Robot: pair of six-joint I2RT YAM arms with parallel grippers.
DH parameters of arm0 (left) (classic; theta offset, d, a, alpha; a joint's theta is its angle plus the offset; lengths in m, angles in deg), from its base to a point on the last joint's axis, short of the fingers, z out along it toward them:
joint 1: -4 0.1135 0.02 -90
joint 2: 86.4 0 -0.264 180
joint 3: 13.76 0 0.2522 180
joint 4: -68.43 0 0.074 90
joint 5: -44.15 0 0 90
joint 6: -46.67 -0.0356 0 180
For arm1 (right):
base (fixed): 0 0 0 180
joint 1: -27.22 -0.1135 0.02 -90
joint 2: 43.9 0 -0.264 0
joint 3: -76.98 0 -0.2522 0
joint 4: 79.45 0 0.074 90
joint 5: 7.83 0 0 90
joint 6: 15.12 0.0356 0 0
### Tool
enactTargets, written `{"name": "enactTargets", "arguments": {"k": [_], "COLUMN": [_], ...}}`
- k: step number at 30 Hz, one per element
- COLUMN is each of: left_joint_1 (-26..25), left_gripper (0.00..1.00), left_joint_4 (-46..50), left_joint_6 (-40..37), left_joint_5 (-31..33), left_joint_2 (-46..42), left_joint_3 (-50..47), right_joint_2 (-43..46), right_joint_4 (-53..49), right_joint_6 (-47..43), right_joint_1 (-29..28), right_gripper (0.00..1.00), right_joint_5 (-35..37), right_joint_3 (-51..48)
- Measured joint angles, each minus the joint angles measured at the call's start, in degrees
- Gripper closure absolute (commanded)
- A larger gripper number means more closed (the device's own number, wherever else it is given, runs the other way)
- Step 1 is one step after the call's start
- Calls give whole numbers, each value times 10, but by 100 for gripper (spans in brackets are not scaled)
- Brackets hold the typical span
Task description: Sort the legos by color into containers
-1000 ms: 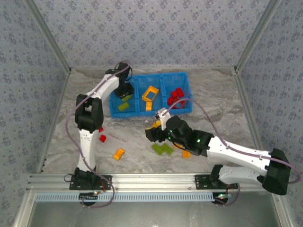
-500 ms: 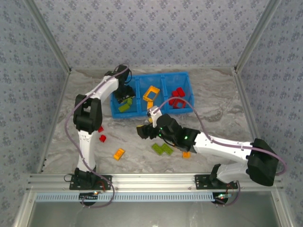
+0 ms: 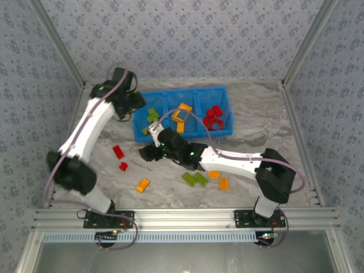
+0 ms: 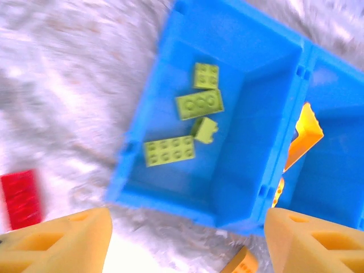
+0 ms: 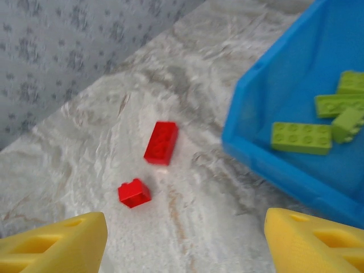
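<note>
Reaching toward red legos (image 5: 134, 193), right end effector (image 5: 185, 234) open.
Align it across the narrow sides of the long brick (image 5: 161, 142) before lowering; left end effector (image 4: 187, 234) is open too.

No text, label, brand, number or sign readable on the bin (image 3: 226, 111), the bricks (image 3: 194, 179), the arms (image 3: 88, 125) or the patterned walls (image 3: 182, 40).

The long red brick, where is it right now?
The long red brick lies on the table in the top view, left of the blue bin and just beyond the small red brick.
</note>
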Motion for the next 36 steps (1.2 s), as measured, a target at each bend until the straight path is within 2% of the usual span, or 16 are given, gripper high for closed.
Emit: {"name": "enactTargets", "arguments": {"k": [5, 8, 13, 20, 28, 32, 36], "left_joint_1": [3, 3, 2, 2, 2, 2, 2], "left_gripper": [31, 32, 33, 33, 34, 34, 34], "left_joint_4": [61, 113, 175, 240, 273, 277, 277], "left_joint_6": [57, 95, 124, 122, 111, 102, 89], "left_joint_5": [82, 107, 117, 108, 81, 64, 49], "left_joint_2": [-222, -308, -401, -473, -502, -511, -519], "left_joint_3": [-124, -178, -223, -237, -248, -256, -265], "right_joint_2": [-109, -179, -285, -387, -493, -534, -561], "right_joint_4": [-53, -89, -148, -209, -275, -308, -329], "right_joint_6": [5, 7, 15, 28, 31, 37, 38], "right_joint_1": [-18, -26, -43, -54, -54, -54, -53], "right_gripper": [27, 28, 28, 25, 26, 30, 43], "right_joint_5": [-11, -8, 14, 44, 78, 91, 97], "right_joint_3": [115, 195, 320, 440, 592, 649, 683]}}
